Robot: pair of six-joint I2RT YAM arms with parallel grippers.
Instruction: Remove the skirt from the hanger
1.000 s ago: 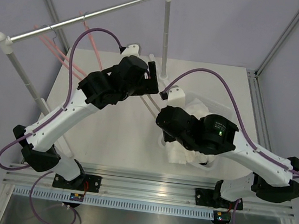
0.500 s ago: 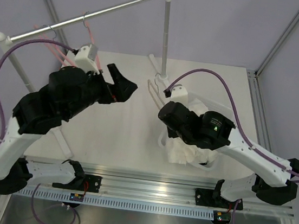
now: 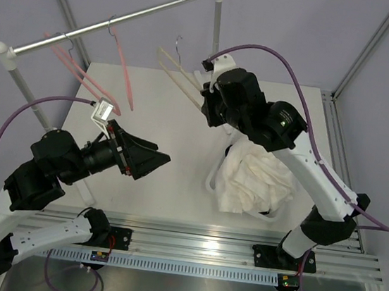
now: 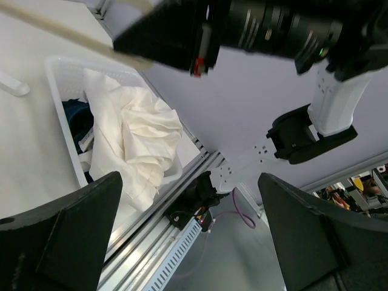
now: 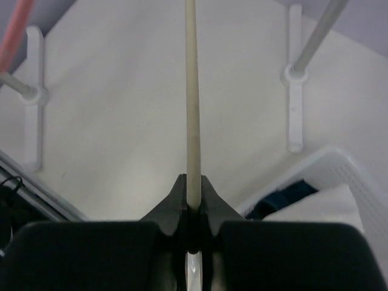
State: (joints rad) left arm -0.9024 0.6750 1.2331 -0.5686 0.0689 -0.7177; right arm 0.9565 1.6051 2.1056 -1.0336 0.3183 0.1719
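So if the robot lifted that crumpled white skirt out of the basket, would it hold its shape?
Probably not: the skirt lies in soft folds, so it likely droops. It spills over the basket rim, suggesting thin, light fabric.

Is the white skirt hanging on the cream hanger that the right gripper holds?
No, the skirt lies crumpled in the white basket, and the cream hanger pinched in the right gripper is bare.

white skirt (image 3: 254,178), cream hanger (image 5: 192,91), perhaps navy cloth (image 4: 74,116)
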